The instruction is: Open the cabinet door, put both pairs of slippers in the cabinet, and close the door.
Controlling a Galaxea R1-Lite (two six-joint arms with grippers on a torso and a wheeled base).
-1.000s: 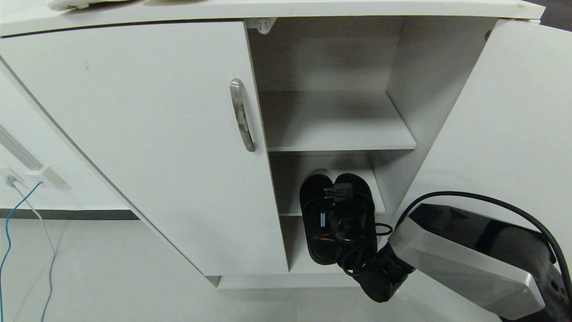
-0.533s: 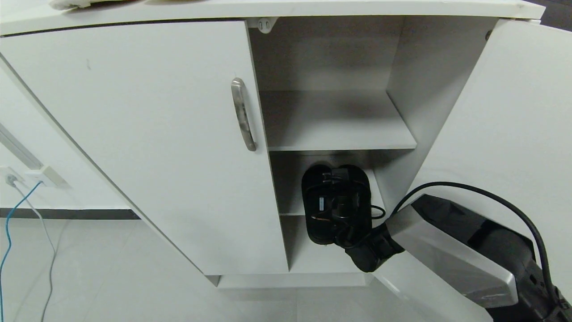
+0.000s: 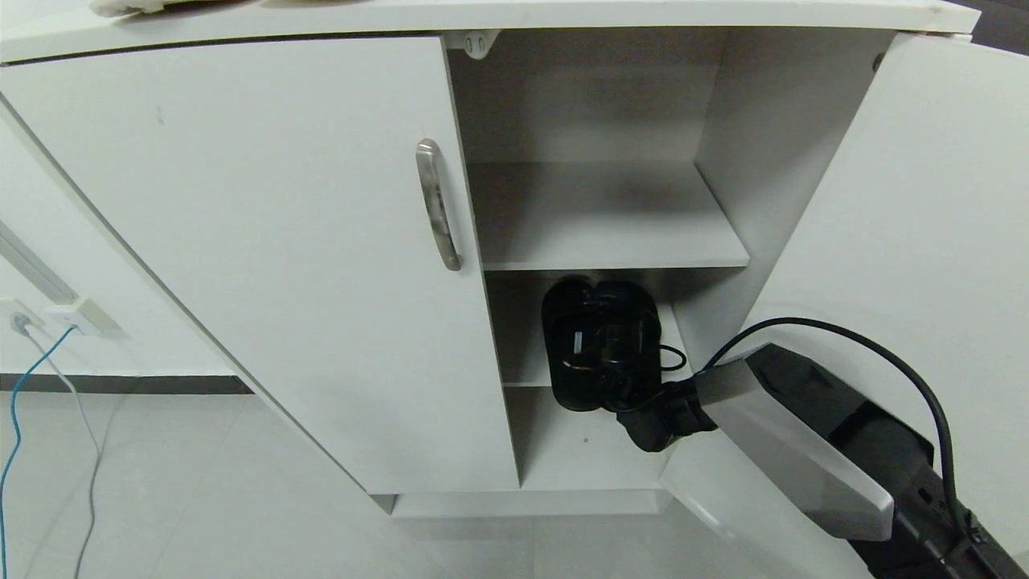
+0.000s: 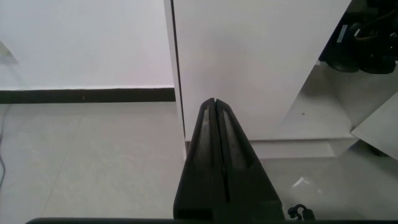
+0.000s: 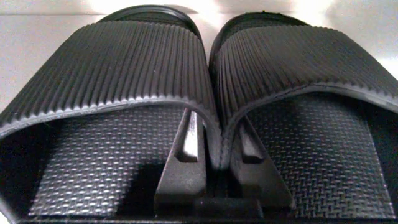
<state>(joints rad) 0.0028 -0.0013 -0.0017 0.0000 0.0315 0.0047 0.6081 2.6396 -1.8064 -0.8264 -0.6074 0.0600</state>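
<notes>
White cabinet, right door open: within the last second our right pincer, clamped on the slippers, carried them up and in over the lower shelf, so we judge release near; left pincer together.

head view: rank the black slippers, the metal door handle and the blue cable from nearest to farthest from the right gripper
1. black slippers: held in the right gripper, at the lower shelf.
2. metal door handle: up and to the left, on the closed left door.
3. blue cable: at the far left edge.
</notes>
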